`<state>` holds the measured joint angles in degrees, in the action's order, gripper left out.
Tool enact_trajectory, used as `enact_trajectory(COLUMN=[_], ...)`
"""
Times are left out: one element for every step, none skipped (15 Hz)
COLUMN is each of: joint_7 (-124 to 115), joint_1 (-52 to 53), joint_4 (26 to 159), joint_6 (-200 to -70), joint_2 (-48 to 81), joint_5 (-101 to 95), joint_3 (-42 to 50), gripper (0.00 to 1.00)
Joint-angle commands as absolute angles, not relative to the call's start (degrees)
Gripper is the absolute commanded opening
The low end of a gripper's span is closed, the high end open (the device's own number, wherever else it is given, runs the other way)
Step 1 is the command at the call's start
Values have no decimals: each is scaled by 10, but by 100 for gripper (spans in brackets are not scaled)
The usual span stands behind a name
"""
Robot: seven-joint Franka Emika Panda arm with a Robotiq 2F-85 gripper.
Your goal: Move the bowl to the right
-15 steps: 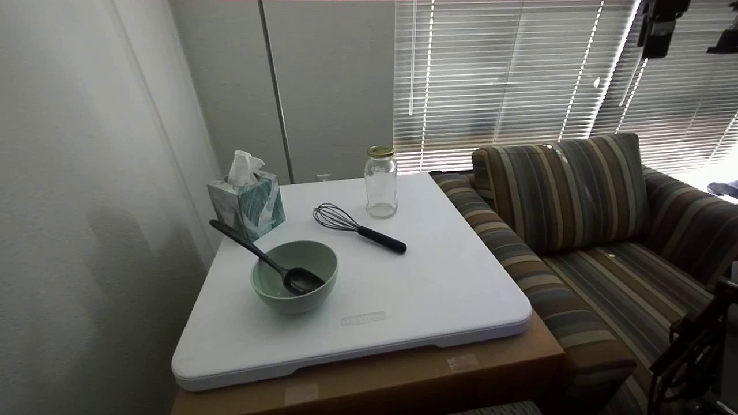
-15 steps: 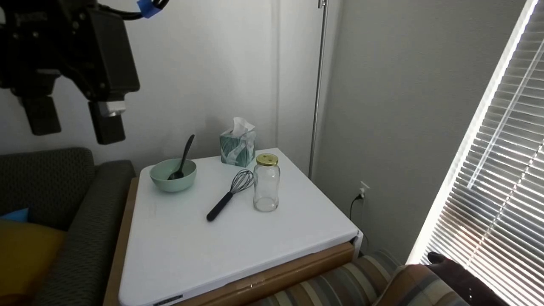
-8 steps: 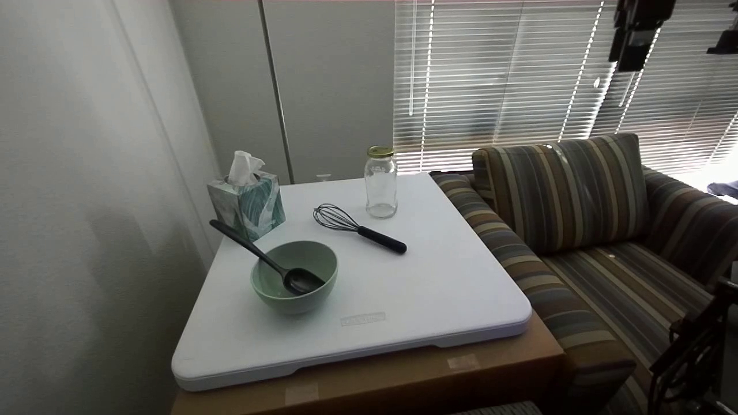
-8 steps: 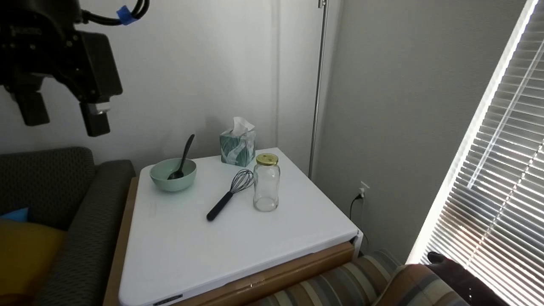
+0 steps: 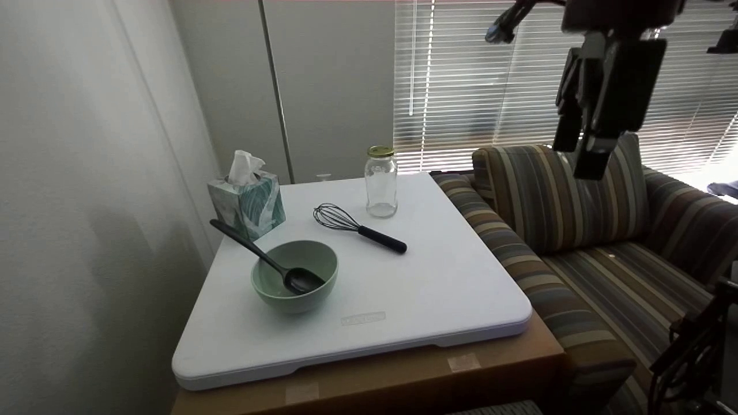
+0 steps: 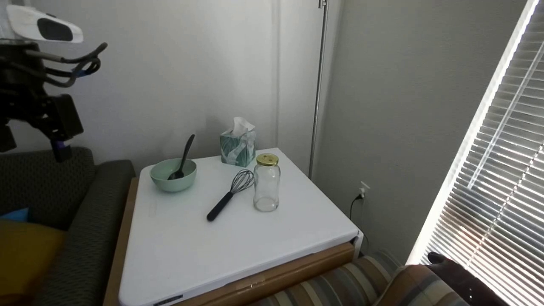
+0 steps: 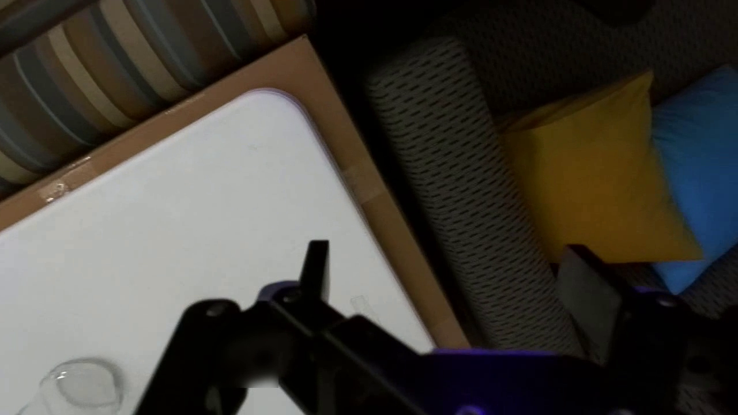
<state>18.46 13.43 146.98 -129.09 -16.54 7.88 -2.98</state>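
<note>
The pale green bowl [image 5: 297,304] stands upright on the white table [image 5: 438,288], near its front left part in an exterior view. It also shows in an exterior view at the table's far left corner [image 6: 173,183]. A black spoon [image 5: 304,281] leans in the bowl with its handle over the rim. My gripper [image 5: 580,151] hangs in the air, well above and apart from the bowl. In the wrist view the fingers [image 7: 450,253] are wide apart with nothing between them. The bowl is out of the wrist view.
A whisk [image 5: 360,227], a glass jar [image 5: 381,184] with a gold lid and a tissue box [image 5: 248,204] stand or lie on the table. A wall is beside the table. A striped armchair [image 5: 576,230] and a dark sofa [image 7: 461,173] border it.
My gripper has come lower. It has moved left in both exterior views, and more of the arm now shows. The bowl, spoon, whisk, jar and tissue box have not moved.
</note>
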Motion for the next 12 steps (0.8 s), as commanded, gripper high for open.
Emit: enact_trajectory(joint_7=[186,186,186,186,179,171,172,175,196,202,219,225], joint_1=[132,132,132,132,130,127,126,126,129,125,126,124], joint_4=[1469,1469,1469,1469,1476,1476,1469,1460,1446,1428,1411,1387], joint_6=[-1293,-1296,-1297,-1297,-1310,-1339,-1361,-1384,-1395,-1400,-1399,-1392], joint_2=[-159,-155,-155,-155,-163,-154,-139,-121,-100,-75,-56,-29], joint_5=[84,84,84,84,95,97,104,110,123,122,136,144], joint_3=[-39,-40,-39,-38,-36,-35,-31,-27,-20,-17,-11,-10], gripper=[100,100,100,100,100,100,100,100,100,100,100,100])
